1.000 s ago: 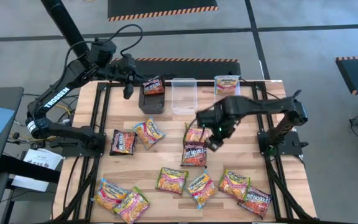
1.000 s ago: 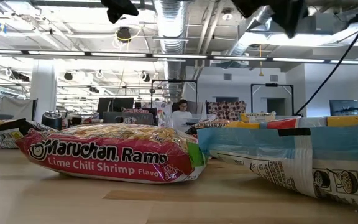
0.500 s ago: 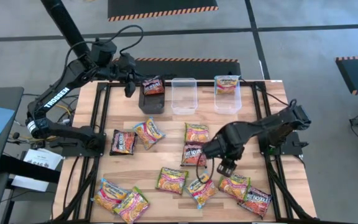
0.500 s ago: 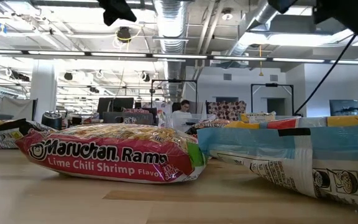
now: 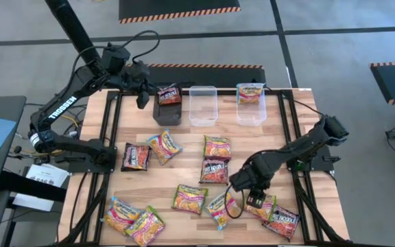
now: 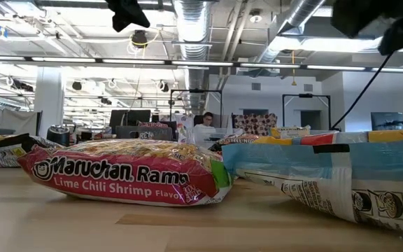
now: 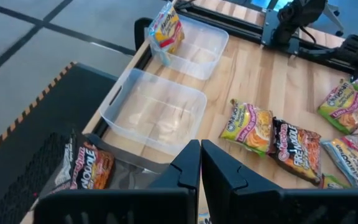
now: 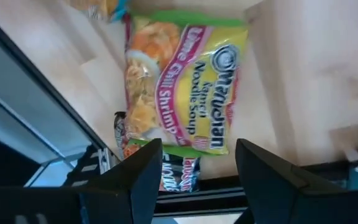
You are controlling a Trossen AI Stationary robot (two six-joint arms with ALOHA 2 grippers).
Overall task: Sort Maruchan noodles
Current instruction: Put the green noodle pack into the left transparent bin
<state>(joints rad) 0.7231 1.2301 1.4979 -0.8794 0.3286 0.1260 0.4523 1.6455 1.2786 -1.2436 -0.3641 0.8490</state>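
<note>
The right gripper [image 5: 255, 199] hovered at lower right of the high view, fingers partly open and empty, directly above a Lime Chili Shrimp packet [image 8: 182, 87] lying flat on the table [image 5: 184, 175]. The left gripper [image 5: 142, 101] waited at upper left beside the black tub [image 5: 168, 112], fingers pressed together

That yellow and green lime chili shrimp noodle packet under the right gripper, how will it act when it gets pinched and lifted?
The yellow and green plastic noodle packet lies flat below the open right gripper, so it should not roll or tip. Its glossy wrapper looks slippery and may crinkle under the fingers. It probably lifts as a light, fairly stiff slab, though the brittle block inside could crack if squeezed hard.
</note>
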